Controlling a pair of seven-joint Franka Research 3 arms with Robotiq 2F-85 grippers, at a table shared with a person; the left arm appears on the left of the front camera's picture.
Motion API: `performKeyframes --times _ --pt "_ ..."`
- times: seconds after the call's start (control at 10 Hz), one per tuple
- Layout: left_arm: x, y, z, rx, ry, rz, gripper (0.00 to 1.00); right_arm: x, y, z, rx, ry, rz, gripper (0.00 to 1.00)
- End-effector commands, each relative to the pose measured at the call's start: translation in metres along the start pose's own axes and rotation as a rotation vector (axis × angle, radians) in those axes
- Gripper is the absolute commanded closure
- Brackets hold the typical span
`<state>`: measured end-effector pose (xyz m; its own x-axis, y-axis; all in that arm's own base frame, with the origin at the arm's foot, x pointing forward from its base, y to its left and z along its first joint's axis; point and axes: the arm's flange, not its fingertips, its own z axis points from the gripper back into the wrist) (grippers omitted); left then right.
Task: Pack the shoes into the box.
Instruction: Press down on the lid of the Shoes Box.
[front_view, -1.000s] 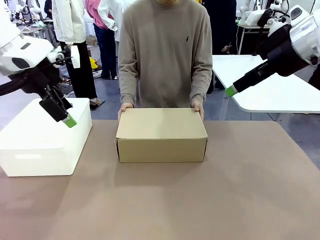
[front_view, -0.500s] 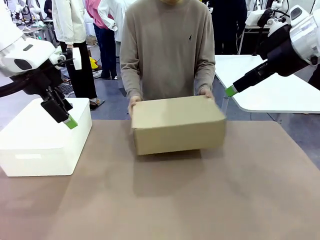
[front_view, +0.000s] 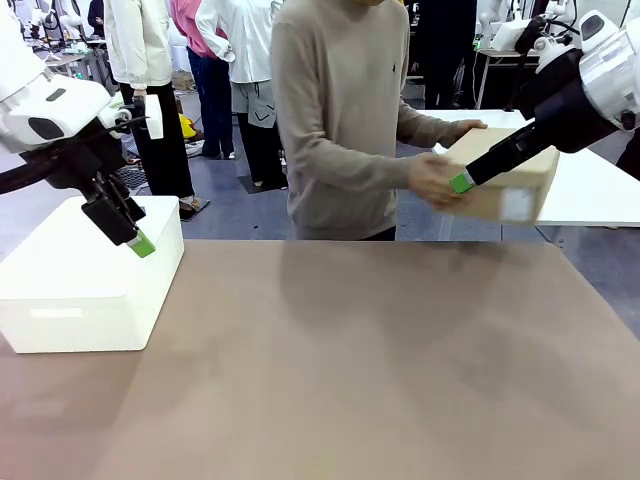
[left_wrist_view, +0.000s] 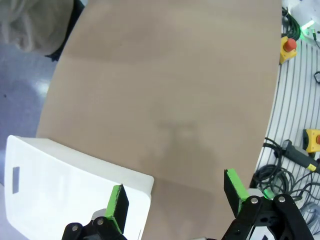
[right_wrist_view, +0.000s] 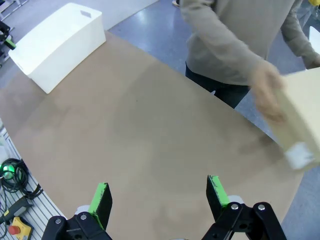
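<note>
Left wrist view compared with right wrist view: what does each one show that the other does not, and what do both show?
Only the left wrist view shows the left gripper up close, its fingers open above the white bin's near corner. Only the right wrist view shows the right gripper, open over bare table, and the box, closed, held by the person's hand beyond the table's edge. Both show the brown table, the white bin and the left gripper.
</note>
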<state>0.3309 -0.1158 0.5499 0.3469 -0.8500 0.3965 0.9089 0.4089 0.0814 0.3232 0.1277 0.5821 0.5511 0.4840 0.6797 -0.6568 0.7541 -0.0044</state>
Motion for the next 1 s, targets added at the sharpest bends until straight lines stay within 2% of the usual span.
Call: performKeyframes --times 0.0,0.9 --pt "0.0014 -0.0002 0.0003 -0.002 0.003 0.012 0.00 -0.0011 -0.0008 -0.0004 -0.003 0.006 0.008 0.00" --pt "0.0014 -0.0002 0.0003 -0.002 0.003 0.012 0.00 -0.0011 -0.0008 -0.0004 -0.003 0.006 0.008 0.00"
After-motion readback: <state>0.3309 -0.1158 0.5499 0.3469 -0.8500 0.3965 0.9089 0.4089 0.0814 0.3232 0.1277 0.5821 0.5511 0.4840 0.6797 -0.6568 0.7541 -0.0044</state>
